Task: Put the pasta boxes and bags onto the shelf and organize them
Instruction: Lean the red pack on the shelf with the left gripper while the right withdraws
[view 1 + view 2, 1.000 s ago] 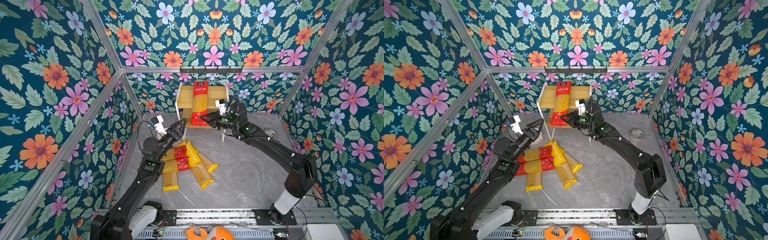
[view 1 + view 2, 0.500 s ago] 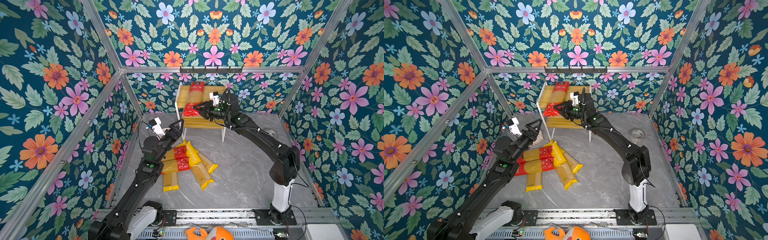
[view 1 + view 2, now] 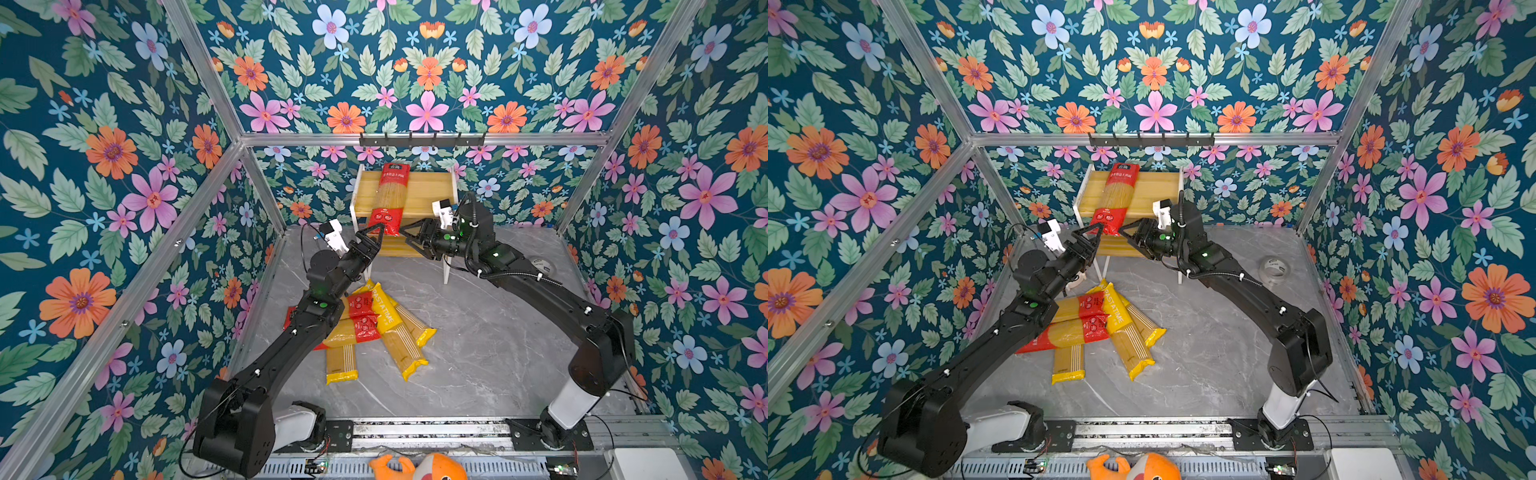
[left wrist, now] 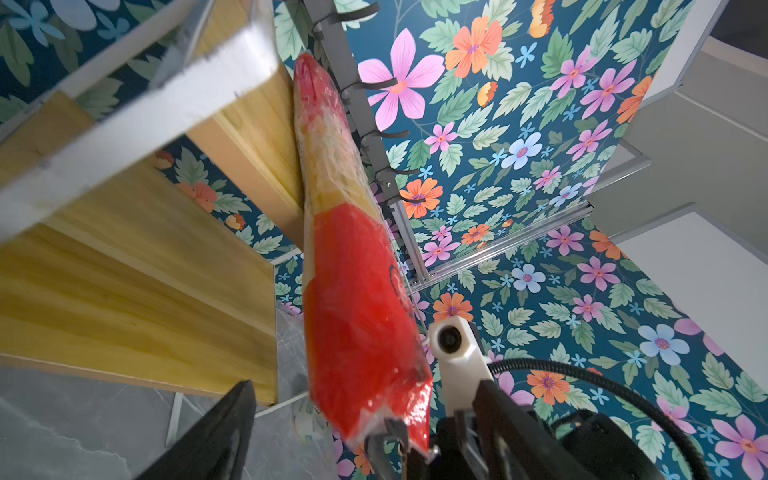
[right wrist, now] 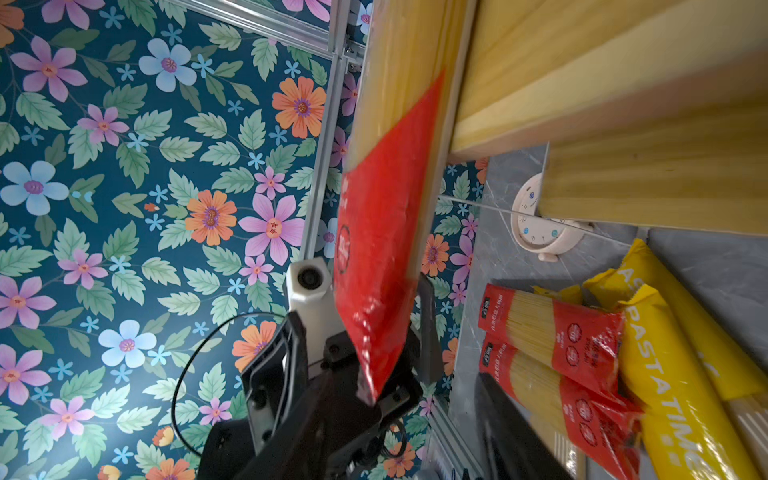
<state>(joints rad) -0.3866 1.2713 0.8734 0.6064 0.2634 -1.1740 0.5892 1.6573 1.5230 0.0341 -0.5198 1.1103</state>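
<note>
A robotics lab cell: aluminium frame [image 3: 291, 139] holds floral-print walls [image 3: 104, 166]; left arm [image 3: 282, 357] and right arm [image 3: 552, 299] stand on a rail [image 3: 428, 434].

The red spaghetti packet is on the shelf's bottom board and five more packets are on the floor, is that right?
No. The red spaghetti packet is on the top board of the shelf, its near end overhanging the front, as both top views show. Five more packets are on the floor.

Teal floral walls [image 3: 124, 166] bearing a black hook rail [image 3: 422, 140] enclose grey marbled floor [image 3: 490, 357] and, seemingly, a clock [image 5: 540, 224].
</note>
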